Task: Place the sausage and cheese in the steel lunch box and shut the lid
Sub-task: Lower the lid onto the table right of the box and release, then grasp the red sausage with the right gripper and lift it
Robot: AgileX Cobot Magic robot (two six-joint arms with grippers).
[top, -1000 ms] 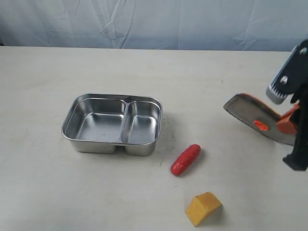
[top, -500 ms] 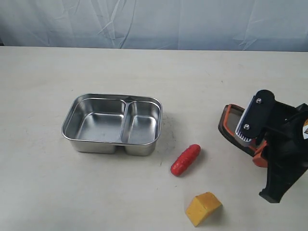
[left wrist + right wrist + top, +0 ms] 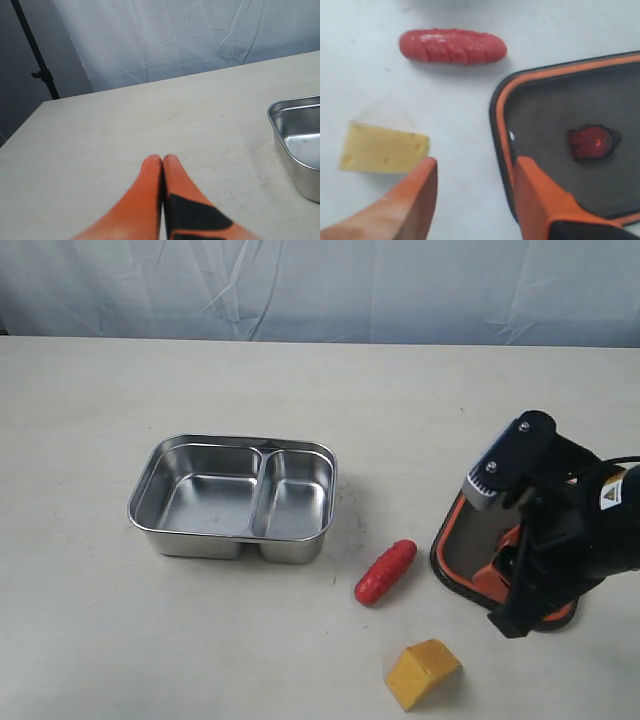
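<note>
A pale counter [image 3: 300, 380] ran back to a wrinkled blue-white cloth [image 3: 300, 290] hung behind it. The steel lunch box [image 3: 230, 545] stood open on the counter, with a wider compartment and a narrower one side by side.

Seen from the exterior camera, the right arm [image 3: 560, 530] reached down well to the right of the box and covered part of the lid. The dark lid [image 3: 465, 550] lay on the counter there, apart from the box, its orange rim showing. Its small orange valve [image 3: 592, 142] was visible in the middle in the right wrist view.

The red sausage [image 3: 386, 571] lay on the counter off the box's front right corner, between the box and the lid and touching neither. The yellow cheese [image 3: 422, 672] sat farther from the box on that same side, past the sausage and closer to the camera.

The right claw [image 3: 476, 167] was spread, with bare counter between its two orange fingers. One finger [image 3: 535, 195] hung over the lid's rim and the other sat near the cheese, and neither pinched anything. The left claw [image 3: 163, 162] was pressed together with nothing in it, above the counter and apart from one corner of the box.
</note>
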